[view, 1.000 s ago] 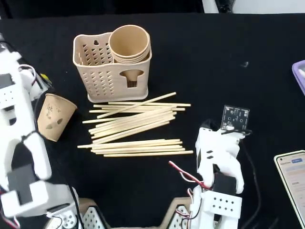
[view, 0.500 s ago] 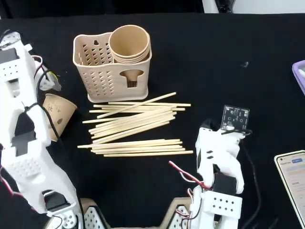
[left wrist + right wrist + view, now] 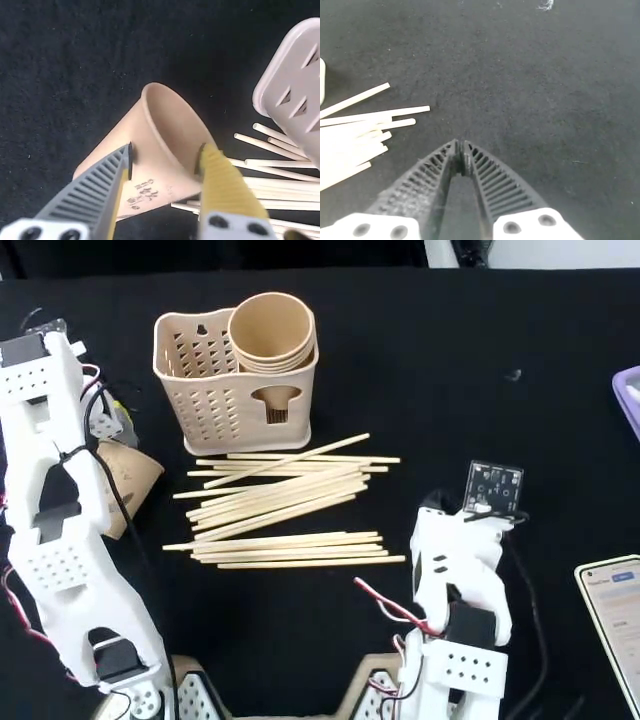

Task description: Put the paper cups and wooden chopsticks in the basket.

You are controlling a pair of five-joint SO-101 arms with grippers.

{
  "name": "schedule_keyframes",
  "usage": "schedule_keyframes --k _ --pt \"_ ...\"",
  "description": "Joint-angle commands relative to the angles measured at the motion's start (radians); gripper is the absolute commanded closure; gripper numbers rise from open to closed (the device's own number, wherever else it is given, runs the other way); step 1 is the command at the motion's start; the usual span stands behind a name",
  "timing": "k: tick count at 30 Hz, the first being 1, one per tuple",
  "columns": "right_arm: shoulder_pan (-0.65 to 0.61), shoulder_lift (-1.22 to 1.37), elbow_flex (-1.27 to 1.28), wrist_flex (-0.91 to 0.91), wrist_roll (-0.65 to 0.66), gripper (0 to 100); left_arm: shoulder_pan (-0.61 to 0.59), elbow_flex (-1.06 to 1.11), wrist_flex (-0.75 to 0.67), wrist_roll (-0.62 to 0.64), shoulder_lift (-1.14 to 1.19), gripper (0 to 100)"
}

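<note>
Paper cup (image 3: 165, 125) lies on its side on the table, just left of the basket (image 3: 215, 405) and a bit nearer the arms. It looks light and thin-walled, so it would likely crush or ovalise under a hard squeeze and skid on the cloth if nudged. The best hold is probably across the wall just below the rolled rim, the stiffest part. Left gripper (image 3: 165, 160) has its jaws apart, straddling the cup near that rim, one fingertip on each side; no dent is visible, and contact is unclear. Wooden chopsticks (image 3: 290, 495) are a loose pile in front of the basket. They are stiff, thin and prone to rolling, so better pinched mid-length. A stack of cups (image 3: 272, 330) already stands in the basket's right half. Right gripper (image 3: 460, 152) has its fingers together, holding nothing, well right of the basket beyond the chopstick ends. The surface is black cloth (image 3: 480, 360), matte and probably grippy. A phone (image 3: 612, 610) lies far right of the basket.
</note>
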Motion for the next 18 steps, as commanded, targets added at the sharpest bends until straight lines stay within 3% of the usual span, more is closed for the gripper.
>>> schedule_keyframes --k 1,9,18 --pt "-0.003 -0.007 -0.01 -0.014 0.003 98.7 0.012 -0.077 0.02 -0.003 -0.014 96" --pt "-0.003 -0.007 -0.012 -0.014 0.003 98.7 -0.015 -0.116 0.04 -0.006 -0.069 97" --pt "-0.002 -0.007 -0.013 -0.015 0.003 98.7 -0.097 0.048 0.038 -0.008 -0.483 97"
